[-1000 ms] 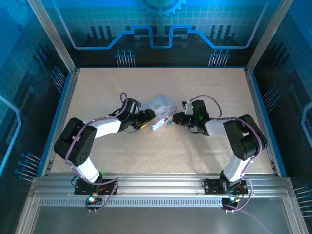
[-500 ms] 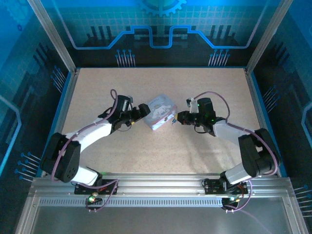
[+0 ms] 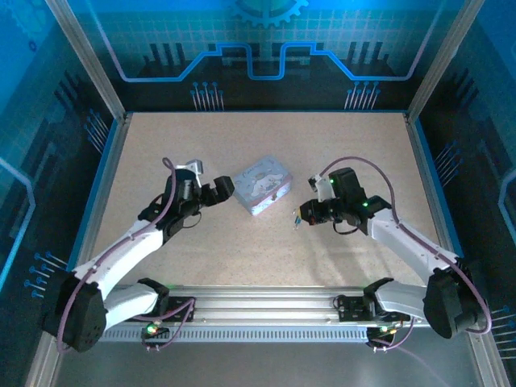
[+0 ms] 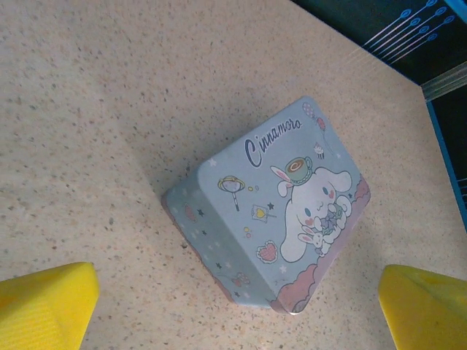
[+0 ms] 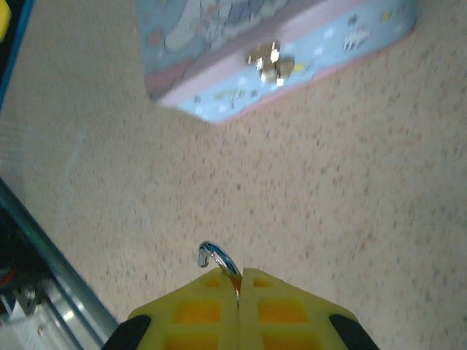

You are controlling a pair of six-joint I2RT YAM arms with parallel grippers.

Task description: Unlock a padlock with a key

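Right gripper [image 5: 238,275] pinched tight on the padlock [image 5: 217,257]. I make out its silvery hooked shackle poking from between the yellow pads; the body is hidden. It sits over the table [image 5: 350,189], near the latch side of the tin box [image 5: 306,36]. Left gripper [image 3: 220,192] spread wide, holding nothing, just beside the box's opposite side.

The overhead camera sits high above the near edge and looks down and forward across the whole table [image 3: 266,137] from afar. The left wrist camera hangs close over the tin box [image 4: 270,211], facing its lid. The right wrist camera, low over the tabletop, faces the box's clasp [image 5: 270,62] side. All three views share the box.
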